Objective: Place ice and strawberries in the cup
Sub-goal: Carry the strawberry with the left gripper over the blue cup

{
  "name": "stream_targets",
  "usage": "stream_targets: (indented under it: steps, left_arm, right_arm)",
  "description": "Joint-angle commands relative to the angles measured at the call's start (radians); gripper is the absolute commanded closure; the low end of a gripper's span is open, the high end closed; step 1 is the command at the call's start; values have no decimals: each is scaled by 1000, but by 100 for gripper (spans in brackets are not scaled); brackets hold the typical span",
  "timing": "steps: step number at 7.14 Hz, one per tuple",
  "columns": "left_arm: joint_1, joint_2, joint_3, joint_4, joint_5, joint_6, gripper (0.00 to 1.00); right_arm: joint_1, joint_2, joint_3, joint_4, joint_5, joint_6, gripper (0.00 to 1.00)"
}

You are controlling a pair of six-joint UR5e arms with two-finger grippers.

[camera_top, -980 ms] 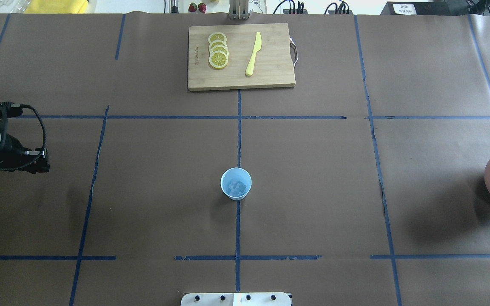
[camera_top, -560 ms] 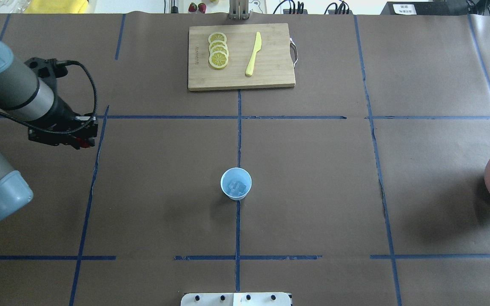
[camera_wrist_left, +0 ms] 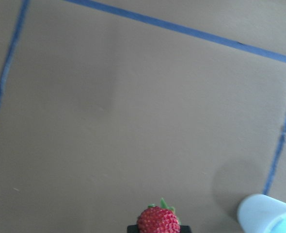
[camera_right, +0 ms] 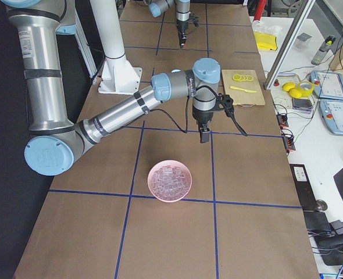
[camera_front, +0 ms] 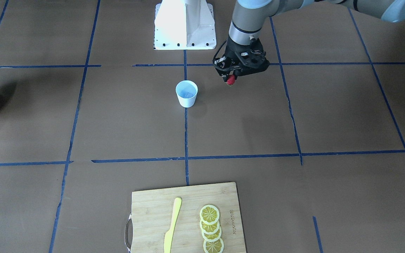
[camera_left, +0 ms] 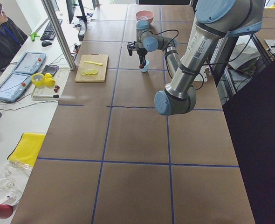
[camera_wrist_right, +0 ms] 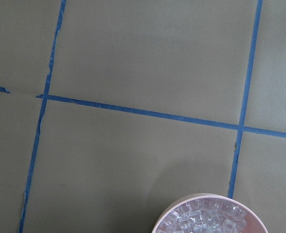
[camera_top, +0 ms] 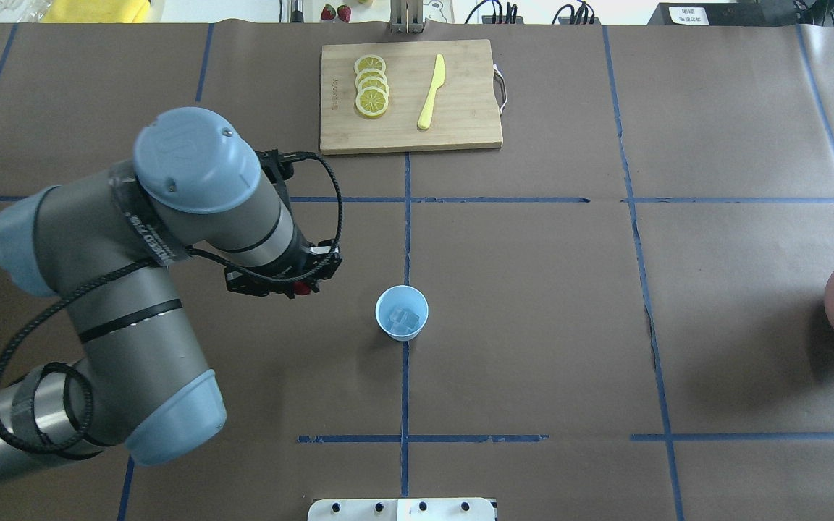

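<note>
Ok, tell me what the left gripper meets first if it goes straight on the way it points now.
Pointing straight down, the left gripper, jaws shut on the strawberry, would likely meet the bare table first, berry leading. The cup stands off to one side, outside that line.

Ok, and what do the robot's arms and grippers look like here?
Both the left arm and right arm are silver-grey tubes with pale blue round joint caps, black bands and printed lettering. A black cable loops along each wrist to a compact black two-finger gripper: the left gripper, the right gripper.
</note>
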Motion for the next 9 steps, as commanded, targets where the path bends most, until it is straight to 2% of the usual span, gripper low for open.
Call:
stream_targets:
  steps: [1, 2, 8, 9]
  left_arm:
    - [52, -155, 173, -17, 30, -33, 100]
    - [78, -171, 210, -49, 39, -38, 100]
    - [96, -172, 211, -66, 50, -55, 98]
    - [96, -172, 209, -66, 50, -55, 82]
  right_arm:
    - [2, -1, -3, 0, 4, -2, 0]
    - [2, -1, -3, 0, 2, -4, 0]
    - [2, -1, -6, 0, 2, -5, 0]
    - [2, -1, -8, 0, 2, -5, 0]
